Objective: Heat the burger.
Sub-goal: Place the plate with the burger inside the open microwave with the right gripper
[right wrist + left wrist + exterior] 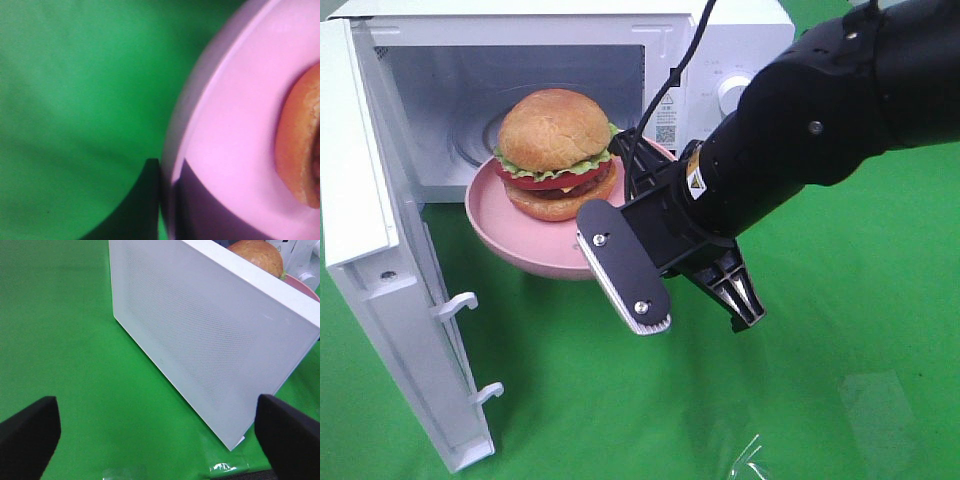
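The burger [556, 148] sits on a round pink plate [500, 225] held at the mouth of the open white microwave [570, 60], partly over its floor edge. My right gripper [605, 245] is at the plate's near right rim. In the right wrist view the gripper [167, 212] shows dark fingers on both sides of the plate rim [225, 125], shut on it, with the burger's bun [300, 150] at the edge. My left gripper [160, 440] is open and empty, low over the green cloth, facing the outside of the microwave door [200, 335]. The burger's top bun [257, 255] peeks over the door.
The microwave door [380, 250] stands swung open on the left, with two latch hooks [460, 300] on its edge. The control knob [732, 92] is on the microwave's right panel. Green cloth [620, 400] covers the table. A scrap of clear film [750, 460] lies near the front.
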### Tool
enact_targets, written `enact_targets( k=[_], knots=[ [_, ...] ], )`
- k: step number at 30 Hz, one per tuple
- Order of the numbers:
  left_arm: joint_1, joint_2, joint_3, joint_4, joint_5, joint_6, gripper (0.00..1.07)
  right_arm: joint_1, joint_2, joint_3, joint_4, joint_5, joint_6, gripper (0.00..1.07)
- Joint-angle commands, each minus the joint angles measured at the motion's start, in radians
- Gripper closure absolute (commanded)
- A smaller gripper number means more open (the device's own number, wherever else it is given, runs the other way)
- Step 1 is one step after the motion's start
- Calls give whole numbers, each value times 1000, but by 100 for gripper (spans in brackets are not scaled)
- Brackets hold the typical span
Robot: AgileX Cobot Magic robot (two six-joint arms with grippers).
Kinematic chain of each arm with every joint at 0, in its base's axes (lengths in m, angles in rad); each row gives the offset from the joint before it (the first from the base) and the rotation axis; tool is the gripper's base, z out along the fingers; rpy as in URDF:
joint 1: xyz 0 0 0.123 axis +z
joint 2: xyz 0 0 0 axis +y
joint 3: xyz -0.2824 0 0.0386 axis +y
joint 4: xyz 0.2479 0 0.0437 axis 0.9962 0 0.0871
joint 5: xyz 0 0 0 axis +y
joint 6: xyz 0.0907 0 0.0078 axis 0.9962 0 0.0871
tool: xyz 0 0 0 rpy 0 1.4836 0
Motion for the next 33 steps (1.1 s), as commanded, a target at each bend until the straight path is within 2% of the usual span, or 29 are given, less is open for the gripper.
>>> enact_targets(
  k=[1,15,25,33],
  knots=[
    [1,-17,-3,0,-8,-1,9,0,30,-73,0,4,11,107],
    [1,-17,-3,0,-8,-1,9,0,132,-218,0,38,38,107],
    [1,-17,-3,1,-8,-1,9,-2,230,-368,-6,88,104,107],
    [1,-17,-3,2,-8,-1,9,-3,278,-431,-19,94,152,107]
  ],
)
